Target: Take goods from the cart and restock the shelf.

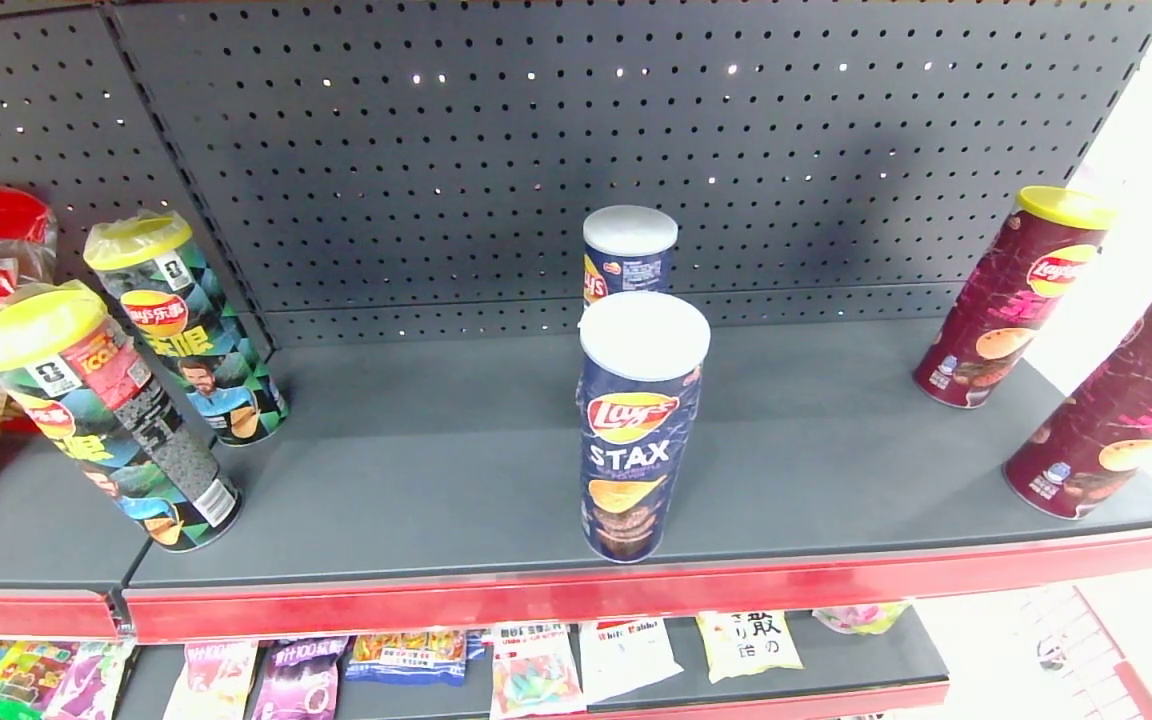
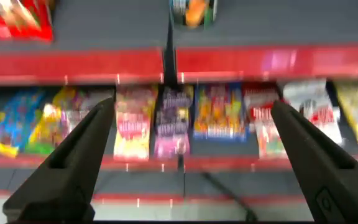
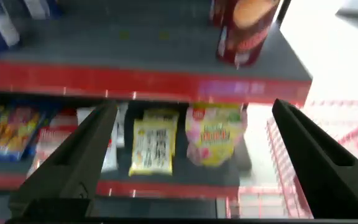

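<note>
Rear blue can partly hidden.

You have two open stretches on the shelf. One lies between the green-and-black chip cans by the left edge and the blue cans at the middle. The other runs from the blue cans to the maroon cans by the right edge.

The front blue can stands just behind the front edge. The rear blue can stands straight behind it, short of the pegboard back wall. Together they split the surface front to back.

The front green-and-black can and front maroon can crowd the front edge. Their partners, the rear green-and-black can and rear maroon can, sit deeper in.

Snack bags line the lower shelf.
</note>
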{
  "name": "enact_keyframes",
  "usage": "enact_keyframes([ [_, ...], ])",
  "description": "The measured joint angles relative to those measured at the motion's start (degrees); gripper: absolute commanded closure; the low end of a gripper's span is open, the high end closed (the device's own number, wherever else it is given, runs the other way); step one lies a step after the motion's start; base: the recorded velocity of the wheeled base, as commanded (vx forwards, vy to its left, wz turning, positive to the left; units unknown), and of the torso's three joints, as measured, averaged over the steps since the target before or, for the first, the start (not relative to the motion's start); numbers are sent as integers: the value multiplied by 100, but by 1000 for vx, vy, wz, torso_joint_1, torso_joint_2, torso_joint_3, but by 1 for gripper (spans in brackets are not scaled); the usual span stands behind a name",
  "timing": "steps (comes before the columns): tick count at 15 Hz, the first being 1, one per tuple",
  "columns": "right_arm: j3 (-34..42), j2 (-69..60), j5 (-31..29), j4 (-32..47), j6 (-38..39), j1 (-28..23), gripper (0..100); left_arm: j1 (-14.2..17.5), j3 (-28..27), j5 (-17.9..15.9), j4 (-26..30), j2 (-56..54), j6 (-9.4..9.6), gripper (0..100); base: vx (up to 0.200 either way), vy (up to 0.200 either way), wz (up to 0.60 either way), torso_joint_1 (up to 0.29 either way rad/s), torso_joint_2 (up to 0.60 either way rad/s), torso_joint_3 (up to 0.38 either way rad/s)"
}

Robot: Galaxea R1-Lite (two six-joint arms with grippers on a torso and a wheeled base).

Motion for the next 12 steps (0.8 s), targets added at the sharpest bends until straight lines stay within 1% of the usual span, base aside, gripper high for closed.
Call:
enact_keyframes([
  [1, 205, -37, -93, -195, 117, 2, 0, -17, 358, -71, -699, -20, 0, 0, 0, 0, 0, 0, 0, 0],
  [2, 354, -61, -246, -130, 411, 2, 0, -59, 689, -108, -1163, -52, -49, 0, 0, 0, 0, 0, 0, 0],
  [3, 435, -72, -325, -78, 555, 2, 0, -128, 859, -133, -1225, -112, -129, 0, 0, 0, 0, 0, 0, 0],
  [5, 496, -83, -246, -65, 445, 11, 0, -273, 986, -210, -1212, -273, -240, 0, 0, 0, 0, 0, 0, 0],
  [6, 507, -87, -194, -67, 432, 13, 0, -301, 1006, -229, -1209, -315, -267, 0, 0, 0, 0, 0, 0, 0],
  [9, 518, -95, -200, -62, 422, 13, 0, -329, 1023, -240, -1202, -374, -276, 0, 0, 0, 0, 0, 0, 0],
  [11, 521, -95, -440, -62, 480, 7, 0, -332, 1028, -139, -1207, -389, -254, 0, 0, 0, 0, 0, 0, 0],
  [12, 521, -95, -458, -65, 469, 2, 0, -332, 1028, -130, -1207, -394, -243, 0, 0, 0, 0, 0, 0, 0],
])
